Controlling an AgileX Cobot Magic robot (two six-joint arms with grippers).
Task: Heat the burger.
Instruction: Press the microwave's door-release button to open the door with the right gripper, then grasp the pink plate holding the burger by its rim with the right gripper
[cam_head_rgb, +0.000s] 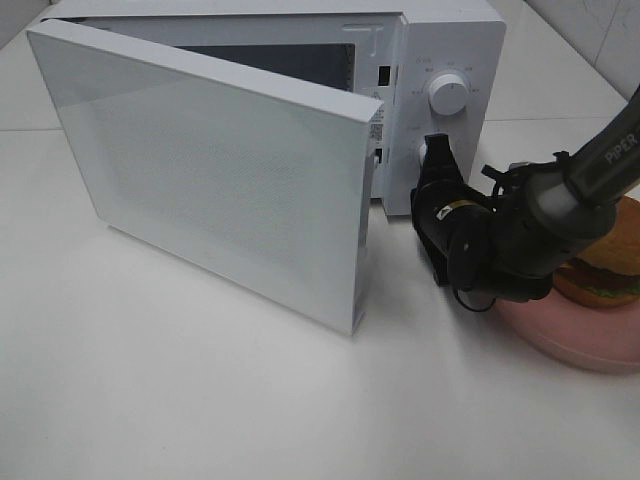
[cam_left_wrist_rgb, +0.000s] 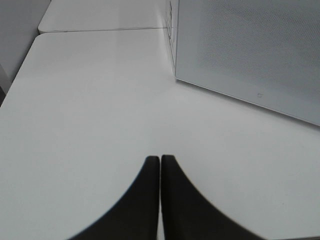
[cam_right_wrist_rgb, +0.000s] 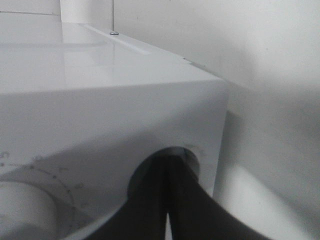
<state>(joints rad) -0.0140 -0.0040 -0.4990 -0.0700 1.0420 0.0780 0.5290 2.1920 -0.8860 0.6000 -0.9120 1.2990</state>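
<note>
Right wrist view: right gripper (cam_right_wrist_rgb: 169, 165) pinched shut at microwave's (cam_head_rgb: 450, 40) lower knob (cam_head_rgb: 426, 152); door's (cam_head_rgb: 220, 170) open, so best back straight off, then grab burger (cam_head_rgb: 612, 262).

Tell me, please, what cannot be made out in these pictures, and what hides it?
- Microwave cavity, exterior high view: the open door covers most of it.
- Burger, exterior high view: the right arm and the picture's edge leave only a part.
- Lower control, exterior high view: the right gripper covers it; the right wrist view shows only part of it.
- Left gripper: outside the exterior high view.
</note>
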